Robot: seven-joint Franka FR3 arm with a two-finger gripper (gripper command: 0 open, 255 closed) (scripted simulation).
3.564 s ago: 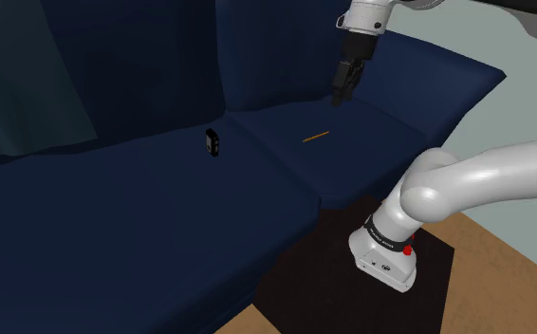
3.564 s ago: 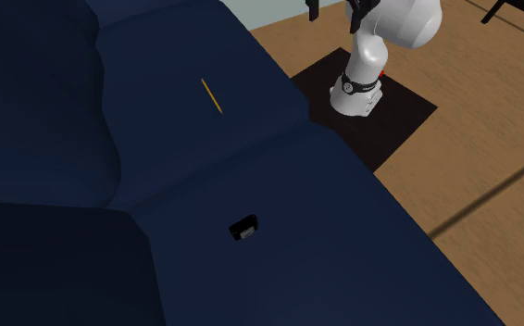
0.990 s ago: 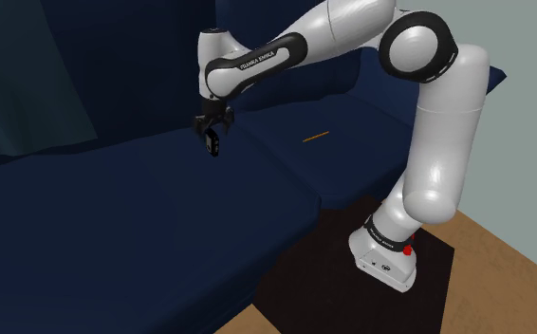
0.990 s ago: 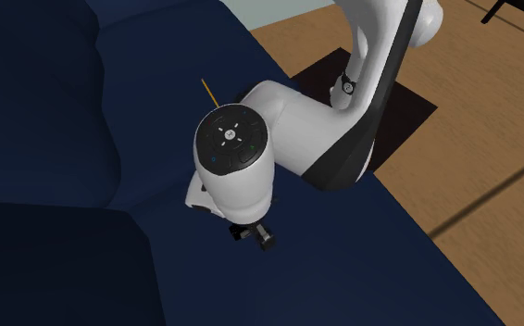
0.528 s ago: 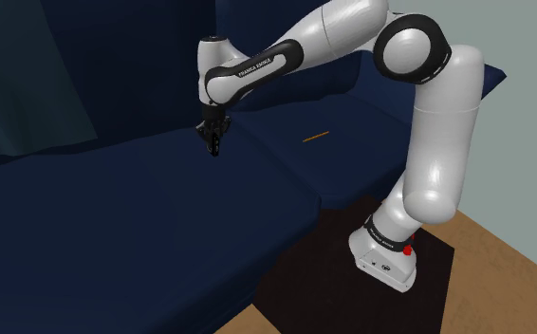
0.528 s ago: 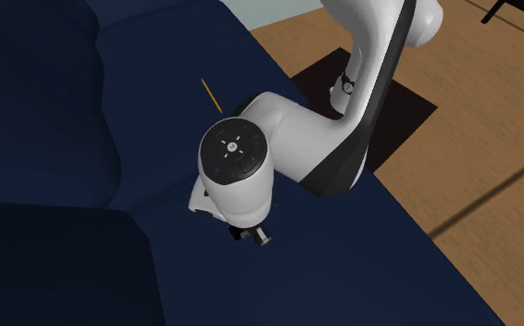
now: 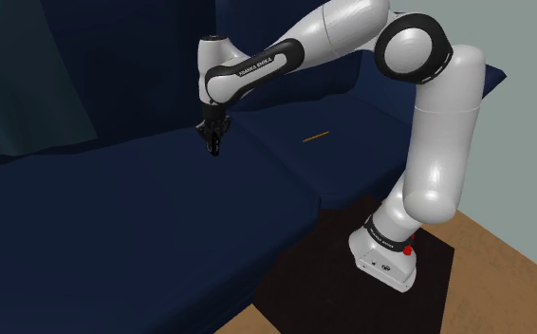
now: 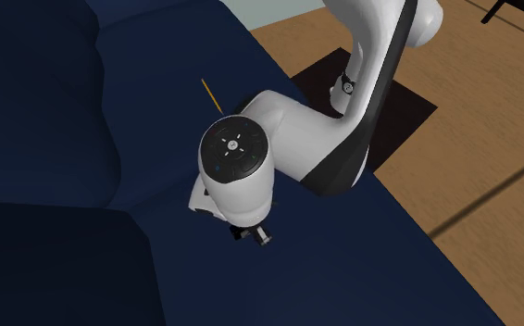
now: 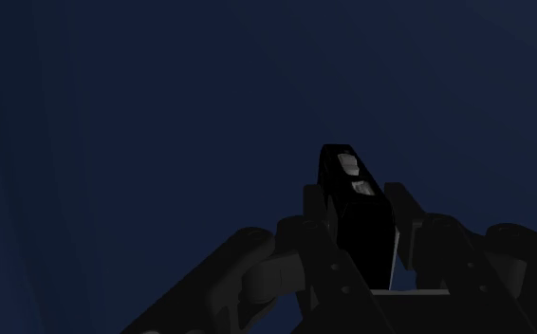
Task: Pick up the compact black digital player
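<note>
Sofa (image 7: 162, 218): dark blue, and it is my whole work surface. The job sits on the seat cushion toward the shoulder view's left, close to where the seat meets the backrest.
Arm (image 7: 437, 142): I see it stretched from the stand up and over the seat, with the wrist pointing down at the cushion. I judge the reach to be finished.
Gripper (image 7: 212, 140): it sits low at the cushion. In the wrist view I see its black fingers (image 9: 306, 213) pressed against both sides of the player, so I read them as clamped on it, not apart.
Player (image 9: 352, 204): small, black, with two pale marks near its far end. It stands on edge between the fingers with the blue cushion just behind it. From the shoulder view I judge it not yet raised off the seat, so the grasp looks made and the lift is what I have left.
Orange stick (image 7: 316, 137): thin, lying on the next cushion, well apart from the gripper. I expect it to play no part in a straight lift.
</note>
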